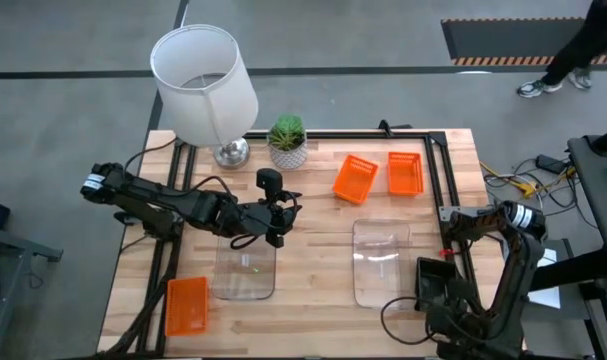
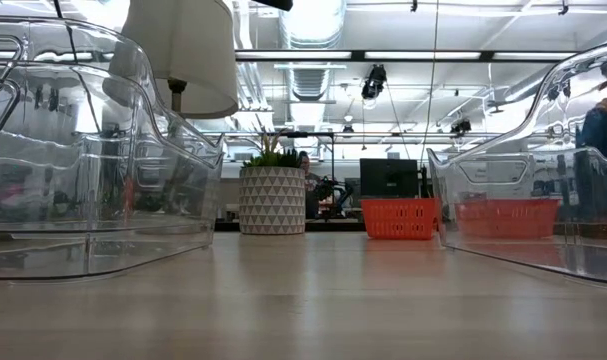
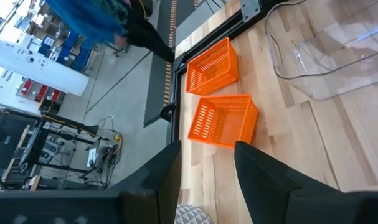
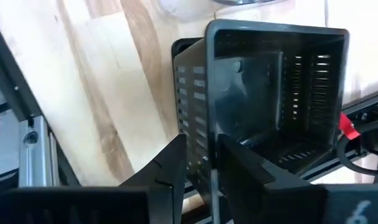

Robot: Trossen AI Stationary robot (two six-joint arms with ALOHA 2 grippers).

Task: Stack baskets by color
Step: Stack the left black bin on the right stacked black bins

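Observation:
Two orange baskets (image 1: 355, 178) (image 1: 405, 172) lie at the far middle of the table, and a third (image 1: 187, 305) lies near the left front. Two clear baskets (image 1: 245, 268) (image 1: 381, 262) rest on their bases mid-table. My left gripper (image 3: 204, 180) hangs open above the left clear basket's far end, holding nothing. At the right front stand nested black baskets (image 4: 269, 93). My right gripper (image 4: 201, 174) points down over them, slightly open, with one finger on each side of a side wall. My right gripper comes from above with one finger (image 4: 238, 171) inside the black basket and one outside its side wall (image 4: 200, 146). Whether either finger touches the wall, I cannot tell. The basket rests on the one below it.
A white lamp (image 1: 205, 85) and a potted plant (image 1: 288, 143) stand at the far left-middle. A black metal frame (image 1: 438, 170) runs along the table's far and right sides. Bare wood lies between the two clear baskets.

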